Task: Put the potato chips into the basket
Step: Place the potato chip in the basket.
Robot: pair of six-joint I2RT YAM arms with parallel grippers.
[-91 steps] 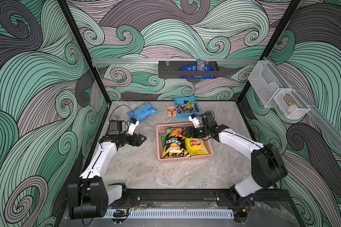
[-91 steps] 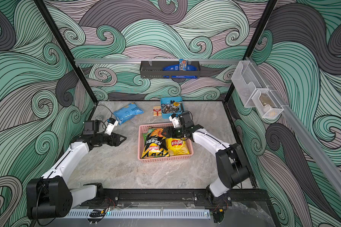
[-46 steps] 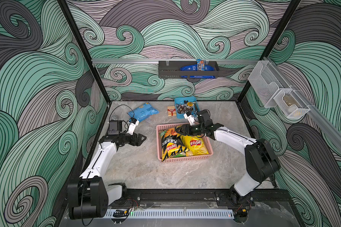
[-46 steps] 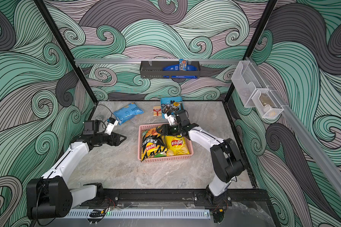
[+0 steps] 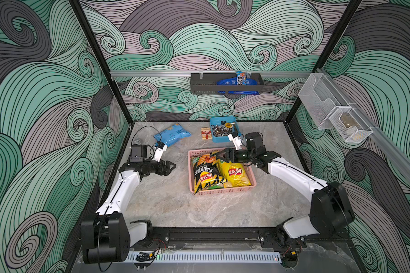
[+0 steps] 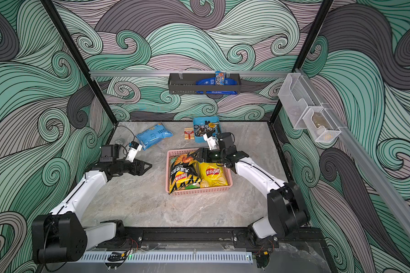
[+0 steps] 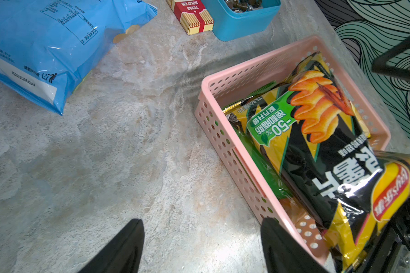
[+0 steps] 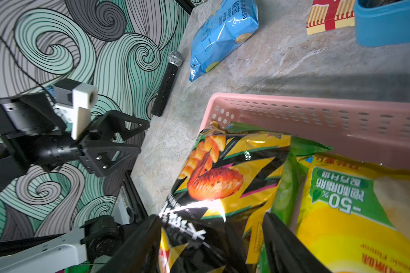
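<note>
Looking down, I see the pink basket (image 5: 223, 191) holding the black-and-yellow chip bag (image 5: 205, 173), with the yellow bag (image 5: 233, 173) beside it and the green bag (image 7: 263, 170) underneath. The light blue bag (image 5: 172, 136) lies on the table (image 5: 175, 201), well apart from the basket. My left gripper (image 5: 172, 169) hovers over the table, jaws wide. My right gripper (image 5: 219, 156) straddles the black-and-yellow bag's far end, jaws apart; I cannot tell whether they pinch it.
</note>
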